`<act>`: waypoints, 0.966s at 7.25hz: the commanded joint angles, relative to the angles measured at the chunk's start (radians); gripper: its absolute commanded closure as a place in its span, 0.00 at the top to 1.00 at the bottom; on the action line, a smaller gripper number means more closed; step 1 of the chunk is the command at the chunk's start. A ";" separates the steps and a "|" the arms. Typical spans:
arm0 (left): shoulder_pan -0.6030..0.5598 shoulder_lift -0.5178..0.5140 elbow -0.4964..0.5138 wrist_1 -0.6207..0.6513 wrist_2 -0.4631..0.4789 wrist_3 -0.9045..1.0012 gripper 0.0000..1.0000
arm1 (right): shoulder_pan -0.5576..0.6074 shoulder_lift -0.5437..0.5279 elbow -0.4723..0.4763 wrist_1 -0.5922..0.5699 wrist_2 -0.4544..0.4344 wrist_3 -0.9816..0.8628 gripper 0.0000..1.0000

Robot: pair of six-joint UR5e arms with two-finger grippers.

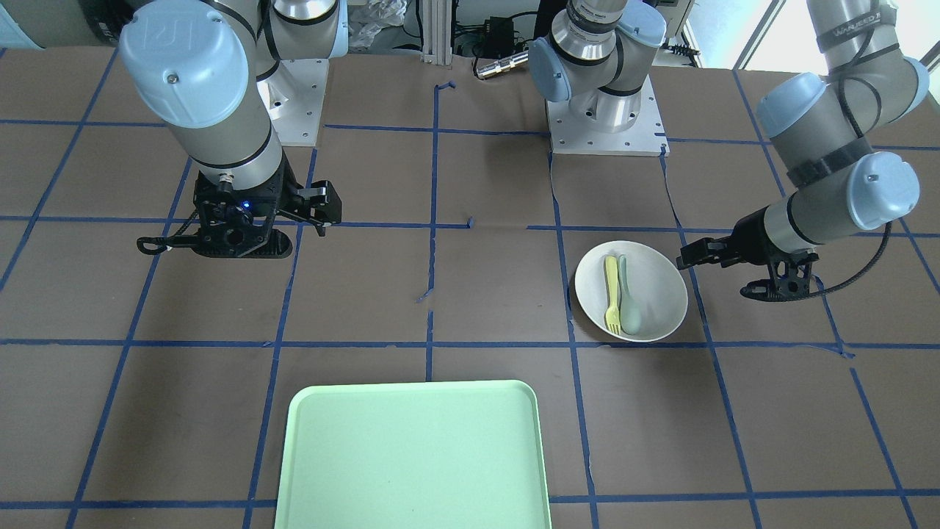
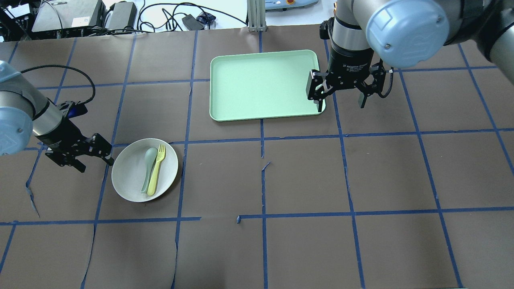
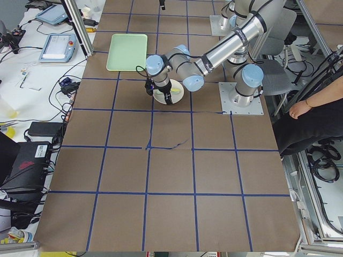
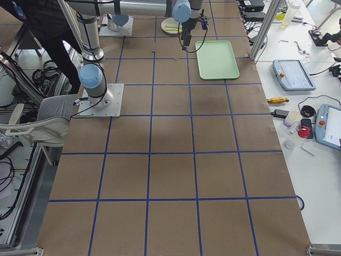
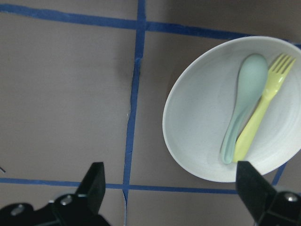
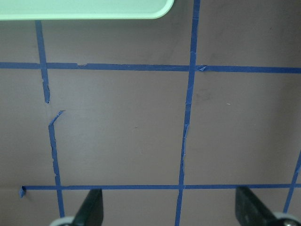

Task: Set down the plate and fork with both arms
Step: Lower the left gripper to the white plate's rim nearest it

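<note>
The off-white plate lies on the table's left side. It also shows in the front view and the left wrist view. The pale-yellow fork lies in it beside a grey-green spoon. My left gripper is open and empty, just left of the plate's rim. My right gripper is open and empty, held above the table by the tray's right near corner.
The mint-green tray lies at the far middle of the table with nothing on it. The brown table cover has a grid of blue tape. Cables and equipment sit beyond the far edge.
</note>
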 commanded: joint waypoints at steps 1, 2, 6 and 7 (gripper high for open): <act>0.001 -0.062 -0.024 0.074 -0.019 0.060 0.90 | 0.000 0.000 0.017 -0.006 -0.011 0.001 1.00; 0.001 -0.095 -0.024 0.104 -0.019 0.070 0.90 | 0.000 0.000 0.028 -0.009 -0.011 0.001 1.00; -0.003 -0.128 -0.023 0.111 -0.020 0.079 0.15 | 0.000 0.000 0.031 -0.016 -0.030 0.001 1.00; -0.003 -0.126 -0.020 0.112 -0.023 0.078 0.00 | 0.000 0.000 0.031 -0.016 -0.032 0.003 1.00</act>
